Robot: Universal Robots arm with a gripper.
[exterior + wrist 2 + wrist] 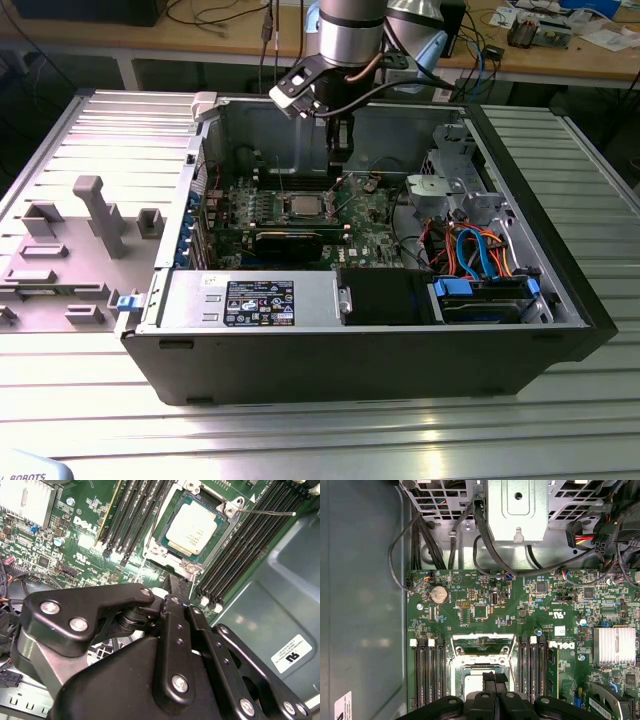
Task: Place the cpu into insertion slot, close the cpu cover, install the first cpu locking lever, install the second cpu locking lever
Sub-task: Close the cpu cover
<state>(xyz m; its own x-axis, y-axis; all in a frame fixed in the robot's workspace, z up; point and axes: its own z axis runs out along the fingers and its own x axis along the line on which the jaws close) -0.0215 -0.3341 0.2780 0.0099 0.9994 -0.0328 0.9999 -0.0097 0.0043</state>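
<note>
**Case** [350, 365]: lies open, with the board [445, 617] flat inside and one arm lowered into it.

**Cpu** [192, 527]: is seated in the slot [189, 566], grey top up and square to the rim. In the exterior view it is found at about 10 o'clock from the case's middle.

**Cover** [483, 637]: is seen in the first wrist view as a windowed frame stood up off the slot (green board is visible through the window). It is judged not yet closed.

**Lever** [265, 512]: one thin rod is noted in the second wrist view, swung out from a slot corner across the memory slots [240, 555]. It is judged unlatched. A second lever is made out in the exterior view, standing up at the slot's left side.

**Gripper** [339, 172]: the fingers are seen pressed together with nothing between them. In the exterior view it is placed at about 1 o'clock from the cpu, close over the board. In both wrist views its tip is set over the slot's edge. Contact with anything cannot be told.

**Step in hand:** placement is judged done, and closing the cover is the step addressed. That move calls for a push on the raised frame's free edge, down toward the cpu. The lever is to be kept out of the frame's path and the chip left undisturbed.
</note>
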